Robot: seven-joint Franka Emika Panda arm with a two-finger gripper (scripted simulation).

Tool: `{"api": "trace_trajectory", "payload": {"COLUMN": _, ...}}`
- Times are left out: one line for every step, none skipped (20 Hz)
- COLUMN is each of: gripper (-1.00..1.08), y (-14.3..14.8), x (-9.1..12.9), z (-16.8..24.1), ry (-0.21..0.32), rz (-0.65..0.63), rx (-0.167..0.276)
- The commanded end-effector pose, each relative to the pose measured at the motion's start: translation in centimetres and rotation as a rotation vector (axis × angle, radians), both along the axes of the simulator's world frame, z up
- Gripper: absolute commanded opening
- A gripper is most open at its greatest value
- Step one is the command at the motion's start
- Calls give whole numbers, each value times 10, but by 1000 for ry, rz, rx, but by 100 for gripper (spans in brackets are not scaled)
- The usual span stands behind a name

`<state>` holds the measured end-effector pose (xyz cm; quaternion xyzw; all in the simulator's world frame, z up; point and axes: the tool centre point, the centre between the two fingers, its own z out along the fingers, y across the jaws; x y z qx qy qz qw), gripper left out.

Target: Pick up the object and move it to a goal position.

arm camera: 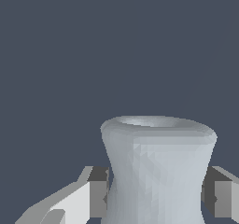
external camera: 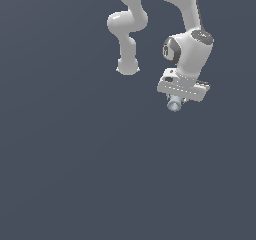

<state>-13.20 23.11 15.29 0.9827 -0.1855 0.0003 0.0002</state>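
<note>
Spool (arm camera: 158, 171), nearest your wrist camera, sat clamped at its waist between the fingers (arm camera: 95, 192) of the claw (external camera: 176, 103); its tapered waist could have let it slip if you swung fast.

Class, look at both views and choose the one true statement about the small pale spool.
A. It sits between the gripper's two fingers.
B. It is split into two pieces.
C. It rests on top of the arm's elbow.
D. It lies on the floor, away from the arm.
A: in the wrist view the spool stands whole with a finger pad at each side of its waist, and in the exterior view it pokes out beneath the gripper.
</note>
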Motion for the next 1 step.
{"api": "trace_trajectory", "payload": {"gripper": -100, "y": 1, "x": 0, "z": 0, "ry": 0, "rz": -2, "rx": 0}}
